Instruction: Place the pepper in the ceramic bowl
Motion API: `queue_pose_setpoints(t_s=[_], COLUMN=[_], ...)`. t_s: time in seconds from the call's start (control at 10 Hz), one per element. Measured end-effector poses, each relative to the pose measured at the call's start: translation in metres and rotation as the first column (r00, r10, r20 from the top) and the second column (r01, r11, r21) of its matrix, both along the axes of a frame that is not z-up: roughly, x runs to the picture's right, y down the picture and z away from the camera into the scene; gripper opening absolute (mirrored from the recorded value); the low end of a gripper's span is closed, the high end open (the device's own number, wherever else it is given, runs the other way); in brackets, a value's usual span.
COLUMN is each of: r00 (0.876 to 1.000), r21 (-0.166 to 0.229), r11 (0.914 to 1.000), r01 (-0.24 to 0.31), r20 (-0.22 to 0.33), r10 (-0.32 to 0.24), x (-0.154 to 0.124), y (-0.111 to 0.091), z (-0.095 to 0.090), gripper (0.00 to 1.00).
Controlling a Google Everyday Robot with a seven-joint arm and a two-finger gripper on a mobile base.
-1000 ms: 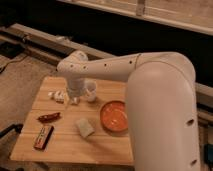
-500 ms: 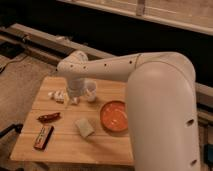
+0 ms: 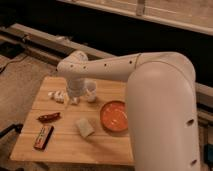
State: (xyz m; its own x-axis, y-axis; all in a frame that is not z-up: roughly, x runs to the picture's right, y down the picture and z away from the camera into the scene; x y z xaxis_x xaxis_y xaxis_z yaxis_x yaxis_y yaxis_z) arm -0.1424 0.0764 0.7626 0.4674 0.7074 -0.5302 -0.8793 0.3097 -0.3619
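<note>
A wooden table (image 3: pixel 70 146) stands on a dim floor, and a big white robot arm (image 3: pixel 160 100) reaches over it from the right side of the view. The arm bends down at its wrist over the back of the table, so the gripper (image 3: pixel 74 99) points downward well above the tabletop, just beside a small white cup (image 3: pixel 91 92) on the cup's left. Whether the gripper is open or closed cannot be told from here, and nothing can be seen held in it. A little to the left of the gripper lies a small cluster of white objects (image 3: pixel 58 96), too blurred to name. The pepper (image 3: pixel 49 117) lies flat on the table near the left edge, in front of the gripper and well apart from it, with its length running roughly left to right. In front of the pepper, nearer the front left corner, lies a flat dark and red bar (image 3: pixel 43 137). A pale, squarish block (image 3: pixel 85 128) sits near the middle of the table. The orange bowl (image 3: pixel 115 116) rests to the right of that block, close beside the arm, and it is empty. The pepper and the bowl are well apart, with the pale block between them.
</note>
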Motion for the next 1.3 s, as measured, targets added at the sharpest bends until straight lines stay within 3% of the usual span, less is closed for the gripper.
queue_pose_setpoints(t_s=[0.3,0.6,0.8,0.9,1.1,1.3], r00=[1.0,0.997,0.989,0.982,0.948,0.919], r21=[0.006,0.02,0.023,0.021,0.02,0.016], r11=[0.9999,0.9979,0.9931,0.9893,0.9705,0.9518], r01=[0.014,0.061,0.115,0.144,0.24,0.306], r20=[0.007,0.048,0.093,0.12,0.211,0.256], r10=[-0.014,-0.062,-0.116,-0.146,-0.239,-0.3], x=[-0.005,-0.053,-0.095,-0.113,-0.155,-0.172], y=[-0.002,0.017,0.039,0.046,0.059,0.065], z=[-0.003,-0.024,-0.038,-0.037,-0.024,0.002], gripper=[0.8,0.8,0.8,0.8,0.8,0.8])
